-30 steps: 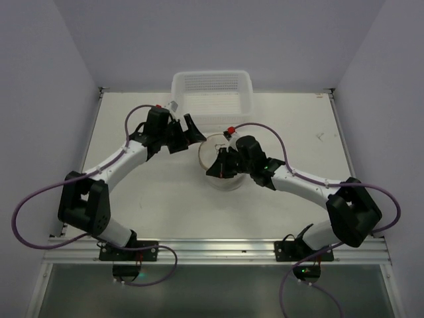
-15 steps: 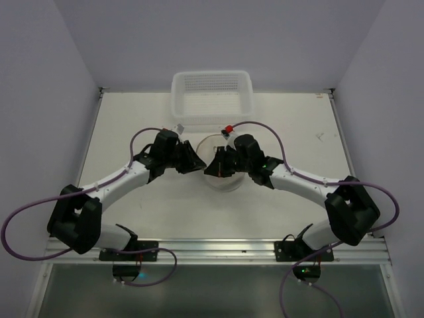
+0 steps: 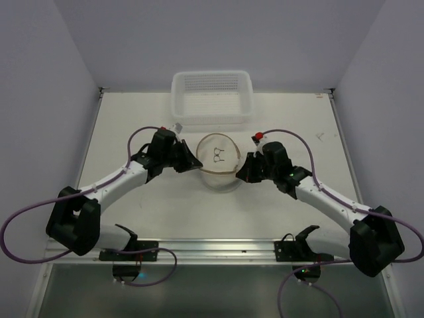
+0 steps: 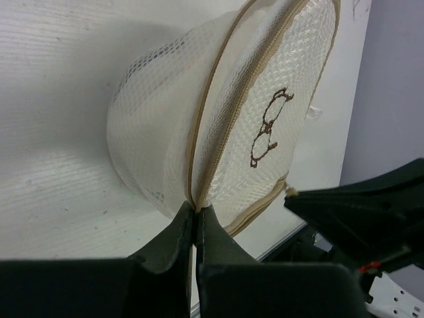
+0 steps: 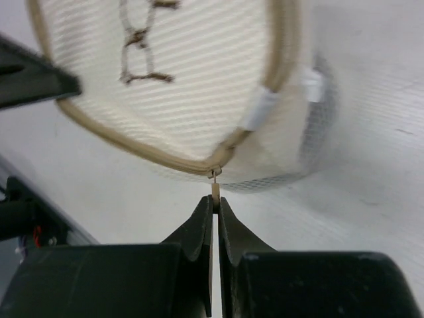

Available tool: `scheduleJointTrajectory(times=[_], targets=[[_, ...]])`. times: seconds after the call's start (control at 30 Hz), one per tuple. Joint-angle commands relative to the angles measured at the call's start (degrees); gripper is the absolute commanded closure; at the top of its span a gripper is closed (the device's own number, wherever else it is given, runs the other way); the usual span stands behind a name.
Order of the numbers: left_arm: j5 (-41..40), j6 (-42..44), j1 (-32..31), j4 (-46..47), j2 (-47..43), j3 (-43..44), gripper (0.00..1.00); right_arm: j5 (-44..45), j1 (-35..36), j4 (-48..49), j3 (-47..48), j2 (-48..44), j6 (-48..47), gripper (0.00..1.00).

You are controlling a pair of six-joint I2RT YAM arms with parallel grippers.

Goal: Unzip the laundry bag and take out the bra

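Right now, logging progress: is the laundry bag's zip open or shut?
Partly open: the zip on the laundry bag has a gap between its edges; the right pincer pinches its pull tab.

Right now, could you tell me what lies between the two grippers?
The laundry bag sits between them, plain in the top view: the left gripper is shut on its rim, the right gripper on its zipper pull.

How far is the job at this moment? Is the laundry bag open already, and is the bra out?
Done: both grips are set. The left gripper pinches the laundry bag at its rim seam, and the right gripper is shut on the zipper pull. In hand: the unzipping; the zipper is already partly open. Left: finish opening the bag and take out the bra, which shows nowhere outside it.
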Motion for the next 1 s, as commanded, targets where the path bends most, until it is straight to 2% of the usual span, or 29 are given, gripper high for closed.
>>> scheduleJointTrajectory(times=[0.0, 0.13, 0.27, 0.37, 0.4, 0.43, 0.47, 0.5, 0.53, 0.6, 0.63, 0.67, 0.83, 0.93, 0.97], targets=[[-0.08, 4.21, 1.31, -3.27, -3.91, -1.38, 1.00, 3.86, -5.64, -5.24, 0.10, -0.93, -3.67, 1.00], [-0.34, 4.66, 1.40, -4.06, -6.99, -4.19, 1.00, 3.00, -8.73, -6.31, 3.44, 1.44, -3.49, 1.00], [-0.25, 2.90, 1.40, -2.22, -10.59, -7.36, 1.00, -4.81, -8.29, -2.46, 6.08, 2.85, -3.23, 1.00], [-2.61, 2.11, 1.40, -1.60, -13.05, -8.24, 0.68, -8.43, -8.03, -2.79, 7.57, 3.03, -3.32, 0.98], [-3.32, 2.54, 1.40, -1.95, -13.67, -7.81, 0.42, -8.87, -8.02, -3.23, 7.84, 2.51, -3.41, 0.82], [-4.20, 2.89, 1.49, -2.39, -14.11, -7.80, 0.30, -8.87, -8.11, -3.75, 7.84, 1.81, -3.49, 0.72], [-5.25, 3.33, 1.49, -3.00, -14.90, -6.58, 0.13, -8.70, -8.03, -4.63, 7.67, 1.02, -3.32, 0.62], [-7.52, 4.38, 1.57, -3.79, -15.26, -5.70, 0.08, -8.09, -8.02, -4.99, 7.14, 0.05, -2.88, 0.43], [-8.68, 4.91, 1.75, -5.45, -15.44, -4.82, 0.05, -7.47, -8.02, -5.51, 6.88, -2.13, -2.70, 0.36], [-11.57, 6.66, 2.27, -6.69, -15.53, -1.92, 0.02, -5.01, -8.02, -7.44, 6.18, -4.69, -2.00, 0.23], [-12.46, 7.11, 2.63, -7.57, -15.44, -1.04, 0.02, -4.31, -8.02, -7.97, 5.91, -7.23, -1.74, 0.06], [-13.42, 7.81, 2.80, -7.75, -14.65, -0.08, 0.02, -2.91, -8.02, -9.20, 5.47, -8.56, -1.65, 0.01], [-14.22, 12.47, 5.35, -6.97, -9.73, 4.41, 0.06, 1.14, -8.11, -11.93, 4.86, -15.59, -1.47, 0.01], [-13.52, 15.72, 6.23, -5.56, -5.34, 6.69, 0.15, 2.29, -8.11, -12.02, 4.15, -19.46, -1.65, 0.01], [-13.43, 16.51, 6.32, -5.12, -3.50, 7.05, 0.22, 2.38, -8.11, -12.02, 3.98, -20.08, -1.74, 0.01]])
